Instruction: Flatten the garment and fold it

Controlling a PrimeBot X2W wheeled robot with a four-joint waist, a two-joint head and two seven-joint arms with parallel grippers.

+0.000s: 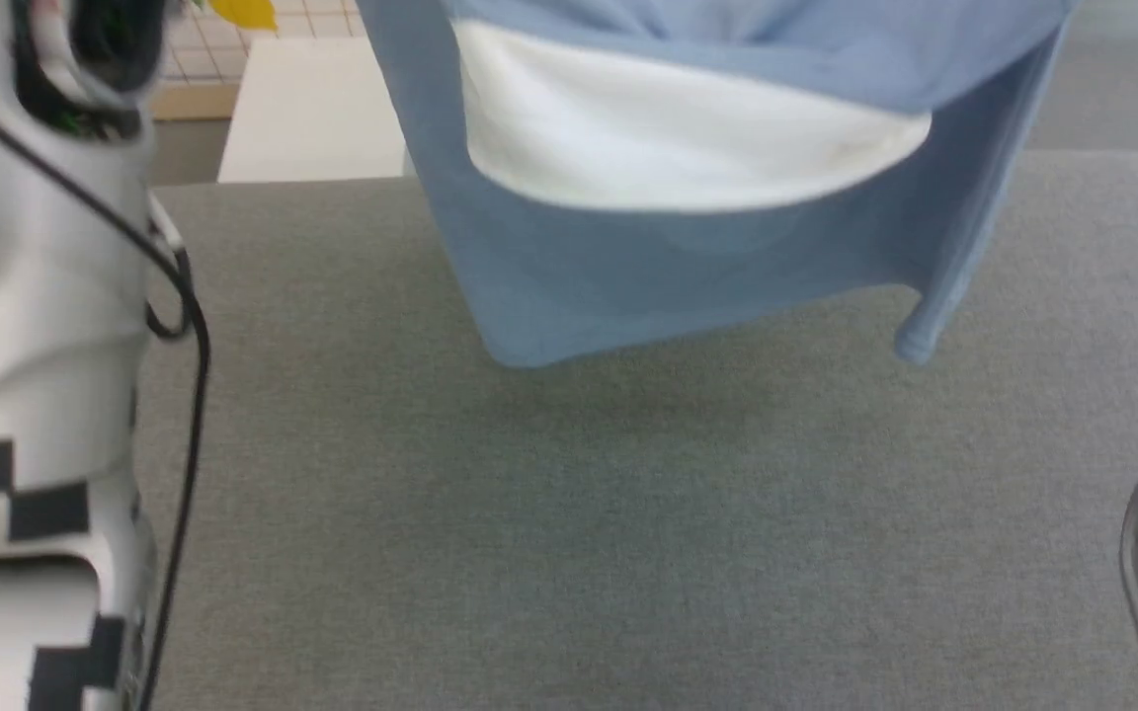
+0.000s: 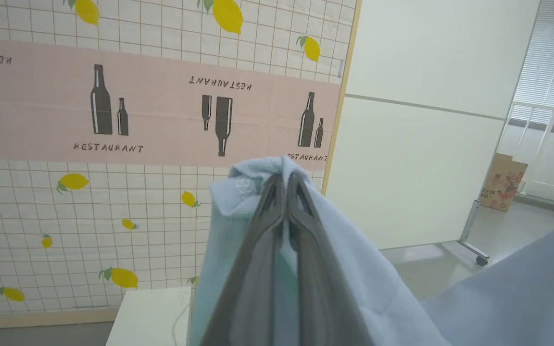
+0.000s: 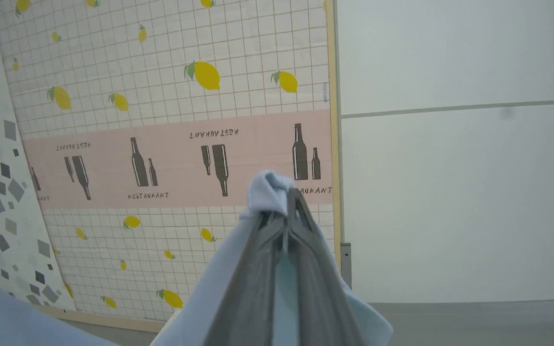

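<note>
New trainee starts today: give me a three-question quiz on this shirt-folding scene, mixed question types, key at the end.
1. True or false: the garment lies spread flat on the grey table.
2. The left gripper and right gripper are: A both open; B both shut on the garment; C one open, one shut.
3. Fill in: the garment's inner layer is ___.
Key: 1 false; 2 B; 3 white.

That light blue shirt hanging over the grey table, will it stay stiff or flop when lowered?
Likely floppy: the light blue cotton shirt sags in a curve between the left pincer and right pincer. Probably light, since thin pinched corners carry it. Its loose hem may crumple on the grey table.
</note>
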